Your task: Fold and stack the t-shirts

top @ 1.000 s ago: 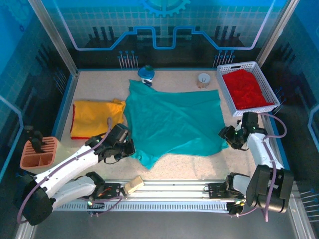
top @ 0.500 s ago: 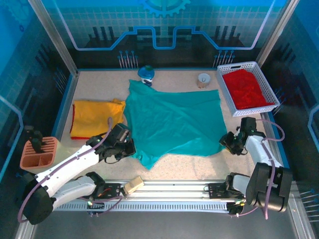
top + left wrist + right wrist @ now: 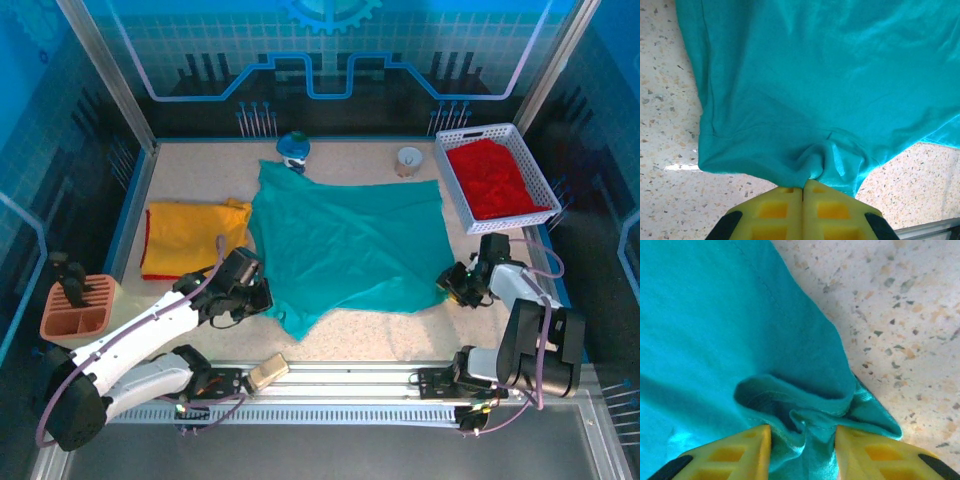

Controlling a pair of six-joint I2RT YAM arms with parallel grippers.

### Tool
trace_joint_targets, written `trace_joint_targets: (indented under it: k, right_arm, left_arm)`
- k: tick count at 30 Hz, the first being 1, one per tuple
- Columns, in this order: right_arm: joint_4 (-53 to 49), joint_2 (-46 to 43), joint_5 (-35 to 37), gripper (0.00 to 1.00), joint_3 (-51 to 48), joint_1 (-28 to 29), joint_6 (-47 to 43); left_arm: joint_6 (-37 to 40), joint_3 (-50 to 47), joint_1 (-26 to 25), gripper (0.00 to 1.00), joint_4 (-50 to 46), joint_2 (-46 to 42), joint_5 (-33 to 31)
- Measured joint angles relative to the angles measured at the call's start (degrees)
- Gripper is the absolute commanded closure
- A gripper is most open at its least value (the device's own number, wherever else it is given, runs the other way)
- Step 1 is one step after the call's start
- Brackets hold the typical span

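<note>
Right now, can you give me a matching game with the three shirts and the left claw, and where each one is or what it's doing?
1 teal shirt
2 yellow shirt
3 red shirt
4 left gripper

A in the white basket
B shut on the teal shirt's near edge
C folded, at the left
D spread out in the middle

Pairs: 1-D, 2-C, 3-A, 4-B

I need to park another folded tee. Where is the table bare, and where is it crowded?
Bare: the back-left corner behind the yellow t-shirt; the near strip between the hem of the teal t-shirt and the front rail. Crowded: the middle, under the teal cloth, and the right side by the basket and right gripper.
</note>
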Motion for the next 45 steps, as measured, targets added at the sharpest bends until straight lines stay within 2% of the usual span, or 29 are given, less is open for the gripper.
trace_joint_targets:
  k: [13,18,21,26,32,39,42,45]
  right_arm:
    - [0.31,-0.11,0.04,1.00,-0.09,0.02,0.28]
    - [-0.72,-3.08,-1.07,1.00,0.39,-0.02,0.24]
    - [-1.60,-5.86,-3.15,1.00,1.53,-0.72,0.26]
    - [-4.76,-11.04,-5.35,1.00,7.34,-1.40,0.33]
    - [-7.06,-14.10,-7.93,1.00,19.50,-1.40,1.88]
    - [-7.87,-14.43,-8.81,1.00,32.98,-1.40,5.79]
    - [-8.07,-14.51,-9.25,1.00,38.42,-1.40,6.19]
    - [-8.07,-15.89,-10.10,1.00,42.49,-1.38,5.81]
  left_arm:
    - [0.00,-0.31,0.00,1.00,0.20,-0.04,0.00]
    - [-0.31,-0.55,0.02,1.00,0.22,-0.72,-0.02]
    - [-0.70,-2.21,0.46,1.00,0.28,-4.00,0.02]
    - [-0.17,-0.59,3.58,1.00,-1.05,-7.54,0.35]
    - [3.23,10.84,9.86,1.00,-1.97,-3.78,3.23]
    - [11.85,37.20,16.50,1.00,-5.22,5.14,4.72]
    - [14.67,46.66,19.61,1.00,-7.10,6.36,5.01]
    - [17.03,54.62,20.63,1.00,-9.66,6.38,5.07]
